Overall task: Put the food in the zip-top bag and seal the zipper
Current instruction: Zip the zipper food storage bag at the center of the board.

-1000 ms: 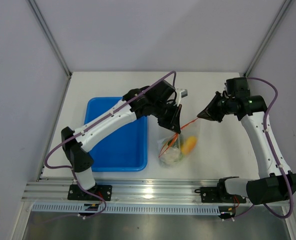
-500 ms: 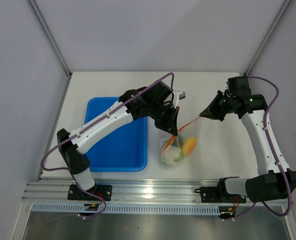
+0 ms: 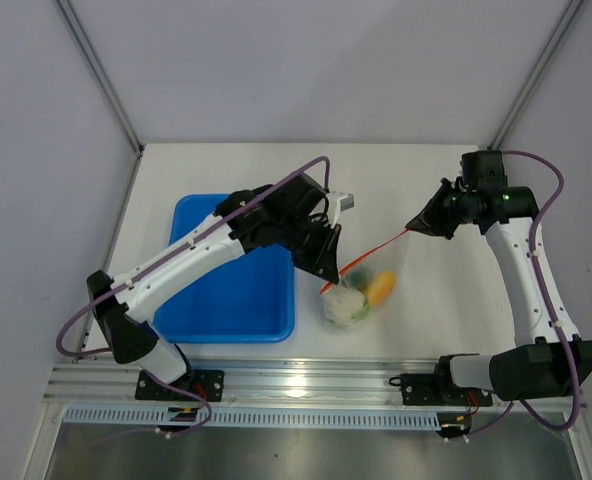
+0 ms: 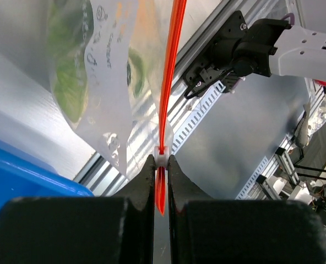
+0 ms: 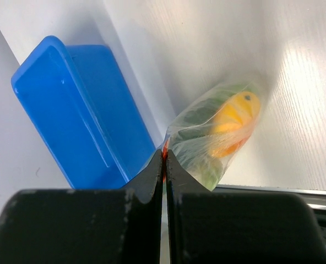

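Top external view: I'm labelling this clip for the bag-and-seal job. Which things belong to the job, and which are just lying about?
Part of the job:
- zip-top bag
- zipper
- orange-yellow fruit, inside the bag
- cabbage head, inside the bag
- left tool and right tool, each pinching the zipper

Lying about:
- blue tray

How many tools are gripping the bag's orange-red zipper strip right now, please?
2. The left tool is shut on the zipper strip at its end nearest the blue tray; the right tool is shut on its opposite end. Neither is hidden.
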Action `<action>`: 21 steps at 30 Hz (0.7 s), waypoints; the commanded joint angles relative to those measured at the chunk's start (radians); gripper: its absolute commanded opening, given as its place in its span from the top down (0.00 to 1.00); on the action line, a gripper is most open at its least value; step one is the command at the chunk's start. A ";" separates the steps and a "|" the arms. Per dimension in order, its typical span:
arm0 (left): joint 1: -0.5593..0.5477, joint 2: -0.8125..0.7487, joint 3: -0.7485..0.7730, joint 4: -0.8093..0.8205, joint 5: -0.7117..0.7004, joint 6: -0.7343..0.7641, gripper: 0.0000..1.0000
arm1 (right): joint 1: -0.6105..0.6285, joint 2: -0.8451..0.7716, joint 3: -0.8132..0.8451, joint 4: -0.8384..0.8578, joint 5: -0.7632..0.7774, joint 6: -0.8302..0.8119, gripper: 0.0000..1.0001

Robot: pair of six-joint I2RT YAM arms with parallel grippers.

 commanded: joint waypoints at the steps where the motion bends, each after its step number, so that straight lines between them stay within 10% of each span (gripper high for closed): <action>1: -0.008 -0.094 -0.037 -0.025 0.026 -0.012 0.99 | -0.022 -0.001 0.048 0.046 0.062 -0.030 1.00; 21: -0.008 -0.203 -0.171 -0.003 0.004 -0.037 0.99 | -0.029 -0.034 0.036 0.032 0.072 -0.028 1.00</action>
